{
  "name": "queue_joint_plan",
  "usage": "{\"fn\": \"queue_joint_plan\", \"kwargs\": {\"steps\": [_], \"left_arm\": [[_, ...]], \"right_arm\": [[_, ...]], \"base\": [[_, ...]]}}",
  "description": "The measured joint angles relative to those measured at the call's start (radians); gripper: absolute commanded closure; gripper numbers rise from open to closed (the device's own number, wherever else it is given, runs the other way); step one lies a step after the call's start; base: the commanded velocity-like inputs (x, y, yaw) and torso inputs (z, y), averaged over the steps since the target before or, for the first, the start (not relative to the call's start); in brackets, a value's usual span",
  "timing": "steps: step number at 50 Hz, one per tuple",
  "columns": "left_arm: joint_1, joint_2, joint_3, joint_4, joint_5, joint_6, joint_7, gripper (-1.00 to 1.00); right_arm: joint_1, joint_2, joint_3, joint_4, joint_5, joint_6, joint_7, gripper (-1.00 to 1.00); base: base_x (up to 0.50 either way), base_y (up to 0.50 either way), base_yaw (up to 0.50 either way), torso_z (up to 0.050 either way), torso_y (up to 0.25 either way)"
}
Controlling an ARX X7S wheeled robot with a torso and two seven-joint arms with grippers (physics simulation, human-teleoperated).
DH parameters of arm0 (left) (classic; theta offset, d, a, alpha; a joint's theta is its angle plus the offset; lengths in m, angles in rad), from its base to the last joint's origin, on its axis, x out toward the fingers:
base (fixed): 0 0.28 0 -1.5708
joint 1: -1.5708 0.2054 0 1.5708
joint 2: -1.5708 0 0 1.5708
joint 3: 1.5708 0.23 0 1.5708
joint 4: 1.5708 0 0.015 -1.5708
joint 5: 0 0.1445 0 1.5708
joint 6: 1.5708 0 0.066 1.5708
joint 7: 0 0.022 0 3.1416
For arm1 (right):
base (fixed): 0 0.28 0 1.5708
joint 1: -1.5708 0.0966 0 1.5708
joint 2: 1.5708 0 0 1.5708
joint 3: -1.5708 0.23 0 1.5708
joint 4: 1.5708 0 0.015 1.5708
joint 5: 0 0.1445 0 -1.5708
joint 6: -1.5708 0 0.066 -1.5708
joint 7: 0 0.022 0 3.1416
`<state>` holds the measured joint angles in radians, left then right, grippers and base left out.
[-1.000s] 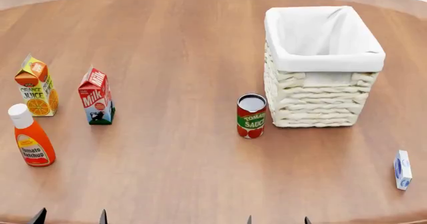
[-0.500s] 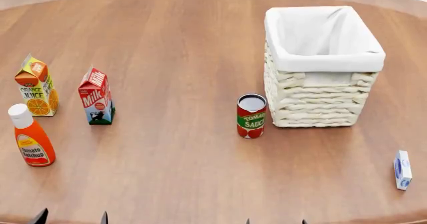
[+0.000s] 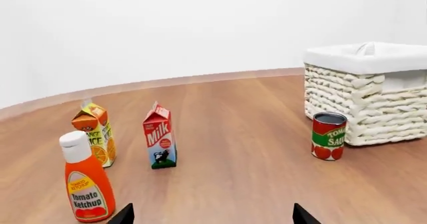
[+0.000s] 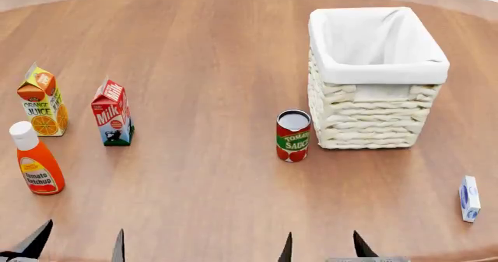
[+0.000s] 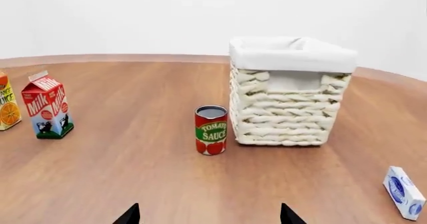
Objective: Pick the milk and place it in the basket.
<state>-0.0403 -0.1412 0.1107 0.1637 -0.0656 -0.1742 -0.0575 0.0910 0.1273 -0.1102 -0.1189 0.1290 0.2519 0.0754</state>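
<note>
Both my grippers have risen further into the head view since a second ago; left gripper point(image 4: 78, 244) and right gripper point(image 4: 321, 245) spread apart, holding nothing. Milk point(image 4: 112, 112) upright on table point(image 4: 210, 52), between orange juice carton point(image 4: 41, 100) and tomato sauce can point(image 4: 293, 135), well apart from basket point(image 4: 375, 78)

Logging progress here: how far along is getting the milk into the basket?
Barely started. The milk stands untouched on the table beside the orange juice. The basket holds nothing. Both pincers, left and right, are open and empty. Reaching, grasping, carrying and placing remain.
</note>
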Motion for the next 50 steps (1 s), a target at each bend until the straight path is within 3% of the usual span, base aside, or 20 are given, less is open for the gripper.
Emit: {"fn": "queue_joint_plan", "kwargs": {"steps": [12,26,36,50], "left_arm": [[-0.109,-0.069,-0.116,0.301,-0.118,-0.222,0.01,-1.0],[-0.14,-0.14,-0.318,0.567,-0.289,-0.385,0.013,-1.0],[-0.138,-0.163,-0.399,0.647,-0.347,-0.425,0.008,-1.0],[-0.141,-0.176,-0.424,0.671,-0.368,-0.437,0.0,-1.0]], "right_arm": [[0.117,0.097,0.093,-0.368,0.098,0.282,-0.005,-1.0],[0.169,0.204,0.402,-0.709,0.297,0.55,-0.017,-1.0],[0.161,0.233,0.563,-0.798,0.385,0.614,-0.033,-1.0],[0.138,0.254,0.609,-0.828,0.404,0.61,-0.044,-1.0]], "base": [[0.0,0.0,0.0,0.0,0.0],[0.0,0.0,0.0,0.0,0.0],[0.0,0.0,0.0,0.0,0.0],[0.0,0.0,0.0,0.0,0.0]]}}
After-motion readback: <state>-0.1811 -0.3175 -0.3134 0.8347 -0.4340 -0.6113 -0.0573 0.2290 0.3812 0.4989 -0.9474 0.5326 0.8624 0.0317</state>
